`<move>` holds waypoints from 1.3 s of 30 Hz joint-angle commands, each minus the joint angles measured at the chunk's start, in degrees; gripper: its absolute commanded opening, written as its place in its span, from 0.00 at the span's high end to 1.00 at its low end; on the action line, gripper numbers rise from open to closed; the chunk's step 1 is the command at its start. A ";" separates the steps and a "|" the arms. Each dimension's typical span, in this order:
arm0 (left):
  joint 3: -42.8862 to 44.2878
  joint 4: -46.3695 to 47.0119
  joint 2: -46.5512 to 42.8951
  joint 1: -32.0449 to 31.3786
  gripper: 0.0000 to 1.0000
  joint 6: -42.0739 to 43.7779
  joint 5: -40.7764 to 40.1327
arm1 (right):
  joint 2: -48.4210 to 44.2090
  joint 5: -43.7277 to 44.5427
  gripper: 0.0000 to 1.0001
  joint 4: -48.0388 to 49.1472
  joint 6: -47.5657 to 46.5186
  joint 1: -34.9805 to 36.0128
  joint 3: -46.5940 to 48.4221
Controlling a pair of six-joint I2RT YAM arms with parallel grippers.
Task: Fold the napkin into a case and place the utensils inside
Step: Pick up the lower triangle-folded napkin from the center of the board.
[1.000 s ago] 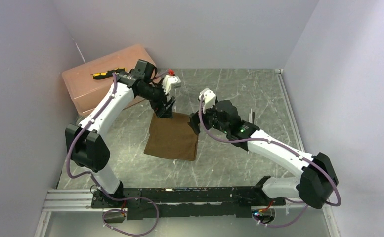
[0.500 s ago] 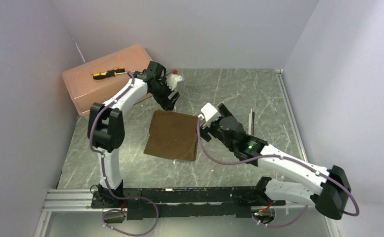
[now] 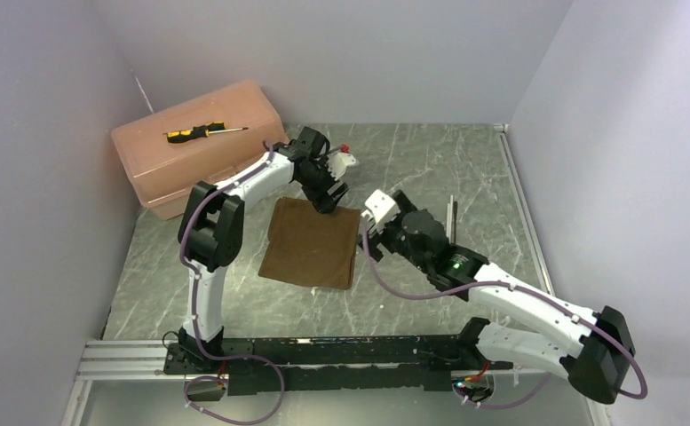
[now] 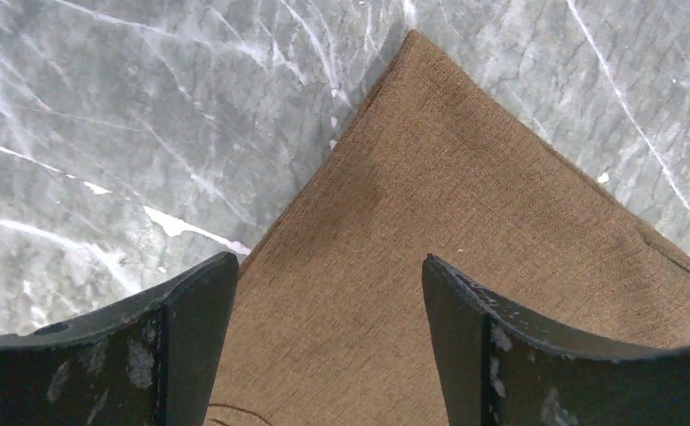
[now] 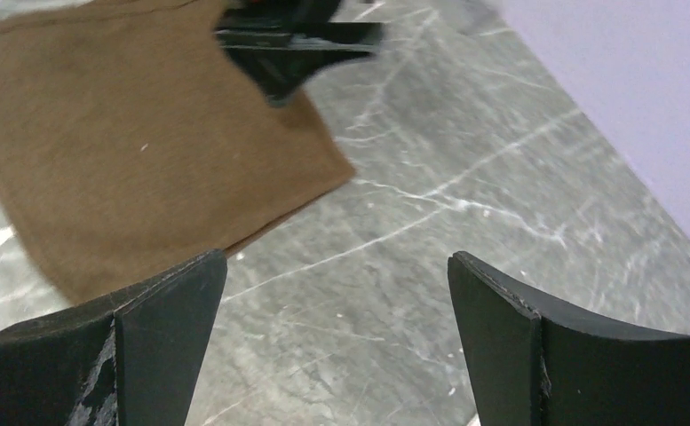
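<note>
1. Top external view: nearest, the napkin [image 3: 311,244] lies flat on the grey marbled table [image 3: 234,293], between the two arms.
2. Just right of it, the right end effector [image 3: 365,232] hangs by the cloth's right edge, jaws spread wide, empty.
3. Beyond, the left end effector [image 3: 328,203] hovers over the far right corner, jaws parted, gripping nothing.
4. Farther right lie thin utensils [image 3: 452,217].
5. Farthest left, a pink box [image 3: 201,146] carries a screwdriver [image 3: 201,133].

We see the left gripper [image 3: 328,202] shifted rightward to the napkin's [image 3: 312,243] far right corner, its elbow drawn inward; the right gripper [image 3: 365,232] sits nearer, beside the right edge.
</note>
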 commanded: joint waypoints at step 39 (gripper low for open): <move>2.01 0.79 4.32 -1.95 0.18 -1.09 2.68 | 27.27 -8.86 0.00 12.18 -37.43 16.70 -6.93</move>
